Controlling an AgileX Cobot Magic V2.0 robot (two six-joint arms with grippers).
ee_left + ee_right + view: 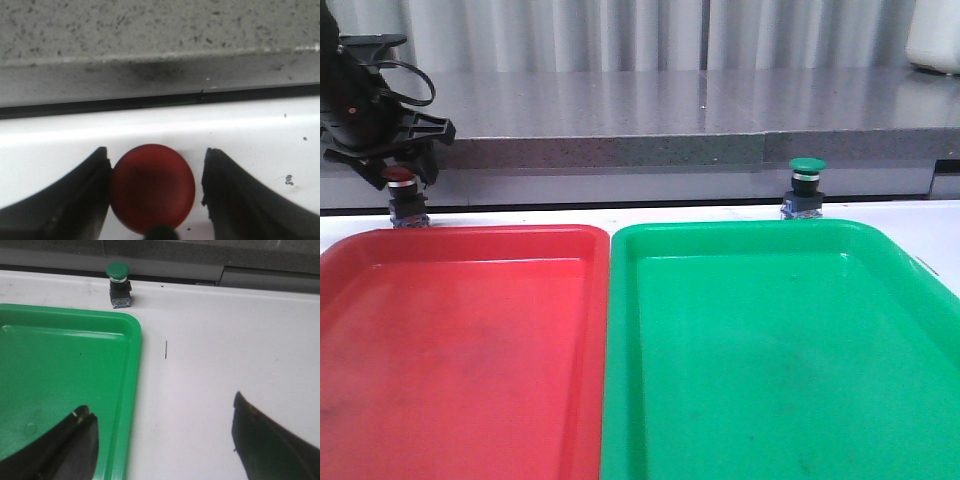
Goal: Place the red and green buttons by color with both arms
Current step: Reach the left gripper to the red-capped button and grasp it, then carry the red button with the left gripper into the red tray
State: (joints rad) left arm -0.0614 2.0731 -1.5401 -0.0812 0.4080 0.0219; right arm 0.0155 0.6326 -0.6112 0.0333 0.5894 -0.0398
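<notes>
Green button (807, 187) stands alone behind the green tray (770, 400), beside the red tray (460, 400). Left gripper (398, 178) straddles the red button (152, 187), one finger touching, not clenched; right gripper (162, 440) hangs open.

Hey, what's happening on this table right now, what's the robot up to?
The robot is sorting two push buttons by color. Its left gripper is down around the red button, which stands on the white table just behind the red tray; one finger looks to touch the cap and the other shows a gap. The green button stands untouched behind the green tray. The right gripper is open and empty, hovering over that tray's edge. Both trays hold no buttons yet.
</notes>
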